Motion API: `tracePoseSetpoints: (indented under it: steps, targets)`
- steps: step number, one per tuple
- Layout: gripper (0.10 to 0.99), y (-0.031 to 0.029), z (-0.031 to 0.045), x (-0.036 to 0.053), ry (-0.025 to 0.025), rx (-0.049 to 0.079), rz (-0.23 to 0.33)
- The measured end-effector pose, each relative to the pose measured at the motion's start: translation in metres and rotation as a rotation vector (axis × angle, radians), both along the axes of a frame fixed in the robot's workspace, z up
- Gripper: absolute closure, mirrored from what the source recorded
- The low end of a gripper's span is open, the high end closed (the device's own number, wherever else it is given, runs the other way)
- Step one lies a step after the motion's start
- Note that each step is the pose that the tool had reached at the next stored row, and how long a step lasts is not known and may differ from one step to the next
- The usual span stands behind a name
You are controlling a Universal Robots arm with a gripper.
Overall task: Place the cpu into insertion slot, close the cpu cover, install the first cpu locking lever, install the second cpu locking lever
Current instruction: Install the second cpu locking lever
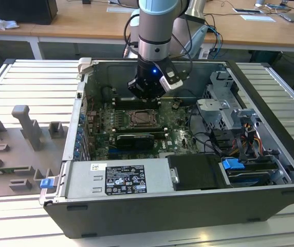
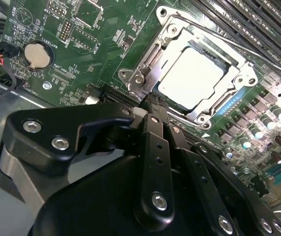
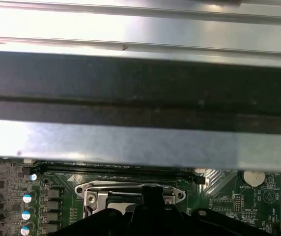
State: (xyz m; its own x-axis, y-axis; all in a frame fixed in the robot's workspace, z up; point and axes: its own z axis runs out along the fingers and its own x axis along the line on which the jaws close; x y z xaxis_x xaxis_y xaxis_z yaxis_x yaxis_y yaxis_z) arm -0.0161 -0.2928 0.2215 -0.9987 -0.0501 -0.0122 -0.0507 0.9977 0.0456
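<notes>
The cpu (image 2: 192,73), with its pale silvery top, lies flat in the insertion slot (image 1: 142,119) on the green board. The silver cpu cover (image 2: 148,61) lies down around it, framing the chip. A thin metal lever rod (image 2: 238,46) runs along the socket's far side. My gripper (image 2: 153,101) hangs just over the socket's near edge, its black fingers (image 2: 155,147) shut together with nothing seen between them. In the exterior view the gripper (image 1: 148,91) stands above the back of the socket, inside the open computer case. The first wrist view shows the fingertip (image 3: 150,192) in front of the socket (image 3: 96,194).
Long memory slots (image 2: 258,19) run beside the socket, and a coin battery (image 2: 36,55) sits on the board. A black card (image 1: 131,140), the power supply (image 1: 116,177) and a drive cage (image 1: 224,110) crowd the case. The case wall (image 3: 140,88) is close. A grey fixture tray (image 1: 18,149) lies outside.
</notes>
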Motion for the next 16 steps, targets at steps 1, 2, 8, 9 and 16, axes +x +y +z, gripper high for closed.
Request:
tracePoseSetpoints:
  steps: [1,2,8,9,16]
  targets:
    - [0.98,0.0,0.0021,0.0,0.0,0.0,0.0]
    - [0.98,0.0,0.0025,0.0,0.0,0.0,0.0]
    - [0.98,-0.0014,0.0024,0.0,0.0,0.0,0.0]
    - [0.98,-0.0017,0.0025,0.0,0.0,0.0,0.0]
    - [0.98,-0.0039,0.0024,0.0,0.0,0.0,0.0]
